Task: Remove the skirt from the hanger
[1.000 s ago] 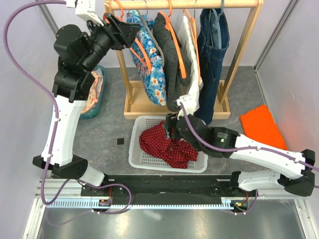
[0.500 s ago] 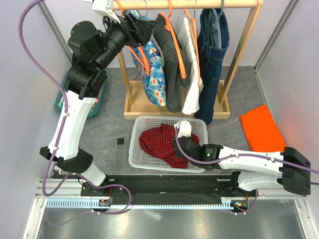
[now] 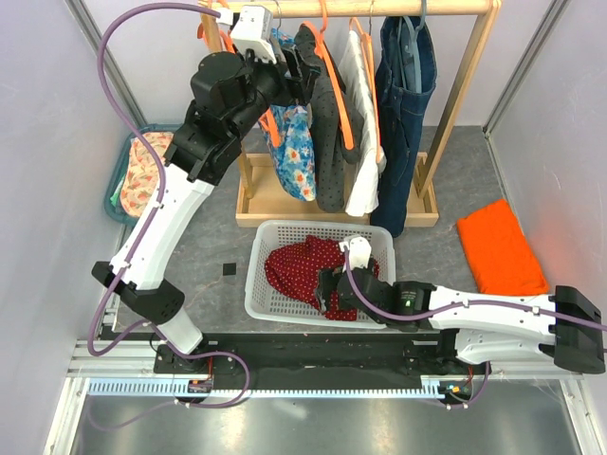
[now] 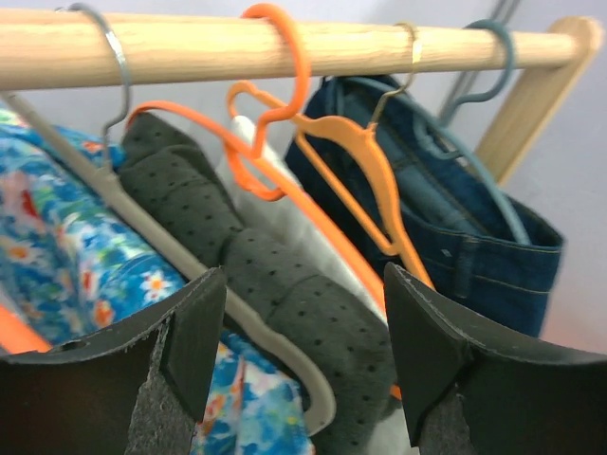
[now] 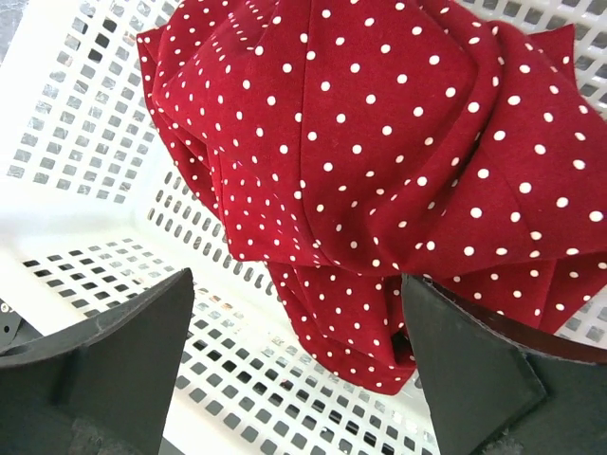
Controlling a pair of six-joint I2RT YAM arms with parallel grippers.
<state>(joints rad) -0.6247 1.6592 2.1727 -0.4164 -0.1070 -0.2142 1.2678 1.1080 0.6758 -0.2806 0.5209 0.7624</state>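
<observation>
A dark grey dotted garment [image 3: 327, 142] hangs on an orange hanger [image 4: 114, 194] from the wooden rail [image 3: 417, 8]. My left gripper [image 3: 302, 62] is open and empty, right at that garment near the rail; in the left wrist view [image 4: 303, 351] the dotted cloth [image 4: 275, 284] lies between the spread jaws. My right gripper [image 3: 332, 289] is open and empty, low over a red white-dotted garment [image 3: 303, 270] lying in the white basket [image 3: 261, 284]. In the right wrist view [image 5: 299, 351] the red cloth [image 5: 379, 142] sits just ahead of the jaws.
Also on the rail hang a blue floral garment [image 3: 294, 152], a white garment [image 3: 365, 142] on orange hangers [image 4: 332, 142] and blue jeans [image 3: 406, 85]. The wooden rack base [image 3: 275, 204] stands behind the basket. A teal bin [image 3: 142, 171] sits left, an orange cloth [image 3: 500, 246] right.
My left arm has swung right along the rail, from the rack's left end to the grey dotted garment. My right gripper has come down from the hanging clothes to the basket's front.
</observation>
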